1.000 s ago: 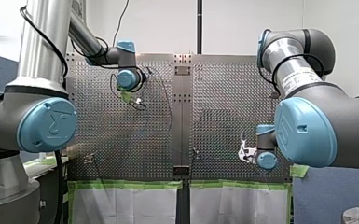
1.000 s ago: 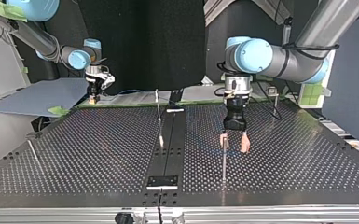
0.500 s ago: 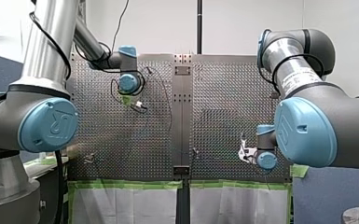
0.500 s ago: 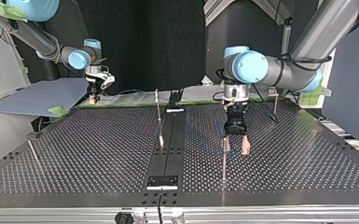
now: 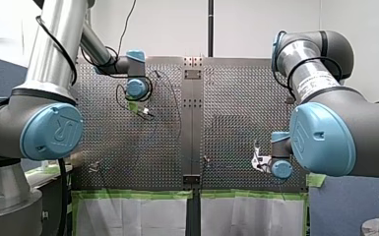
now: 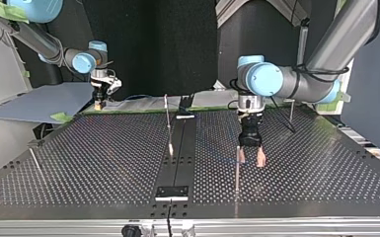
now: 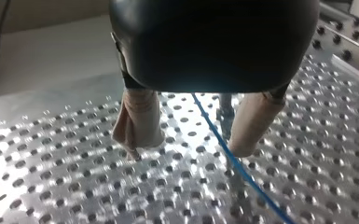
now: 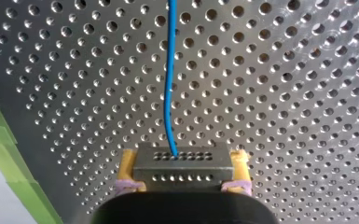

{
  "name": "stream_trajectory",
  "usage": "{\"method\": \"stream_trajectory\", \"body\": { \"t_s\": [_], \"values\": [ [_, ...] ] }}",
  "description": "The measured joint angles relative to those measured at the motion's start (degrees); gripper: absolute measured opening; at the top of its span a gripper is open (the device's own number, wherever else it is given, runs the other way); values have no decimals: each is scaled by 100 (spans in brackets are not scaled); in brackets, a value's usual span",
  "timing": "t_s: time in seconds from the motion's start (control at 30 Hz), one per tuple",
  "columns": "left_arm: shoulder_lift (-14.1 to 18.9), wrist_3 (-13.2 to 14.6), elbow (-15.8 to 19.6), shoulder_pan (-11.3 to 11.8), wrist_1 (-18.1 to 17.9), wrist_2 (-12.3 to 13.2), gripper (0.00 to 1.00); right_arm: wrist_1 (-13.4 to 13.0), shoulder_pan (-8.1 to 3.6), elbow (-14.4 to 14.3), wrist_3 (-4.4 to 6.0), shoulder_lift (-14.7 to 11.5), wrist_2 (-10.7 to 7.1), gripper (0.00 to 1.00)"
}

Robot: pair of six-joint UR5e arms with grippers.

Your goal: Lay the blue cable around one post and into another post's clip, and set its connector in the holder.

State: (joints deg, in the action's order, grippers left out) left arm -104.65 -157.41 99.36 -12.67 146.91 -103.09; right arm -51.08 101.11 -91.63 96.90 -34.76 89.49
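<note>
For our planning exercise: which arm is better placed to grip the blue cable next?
Likely left: my left gripper, open, straddles the thin blue cable by a metal post; my right gripper holds the grey perforated connector.

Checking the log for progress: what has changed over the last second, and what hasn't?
My left hand, open with beige pads, has lowered toward the perforated metal table, straddling the thin blue cable by the thin metal post. Nothing was gripped or released. My right hand stayed put, clamped on the grey perforated connector block.
</note>
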Motion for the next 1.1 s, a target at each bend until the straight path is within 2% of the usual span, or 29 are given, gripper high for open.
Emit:
{"method": "stream_trajectory", "body": {
  "t_s": [0.2,0.37,0.6,0.93,1.1],
  "values": [
    [-244,49,-265,81,93,61,100,-6,0,0,-14,0,2,2],
    [-289,20,-361,147,134,152,100,-2,-1,1,-41,-1,18,2],
    [-292,15,-416,197,250,185,100,60,-2,2,-179,-65,157,2],
    [-294,97,-419,197,293,157,100,477,104,-35,-262,-478,324,2],
    [-295,140,-419,194,290,149,100,703,129,-129,-196,-703,406,2]
  ]
}}
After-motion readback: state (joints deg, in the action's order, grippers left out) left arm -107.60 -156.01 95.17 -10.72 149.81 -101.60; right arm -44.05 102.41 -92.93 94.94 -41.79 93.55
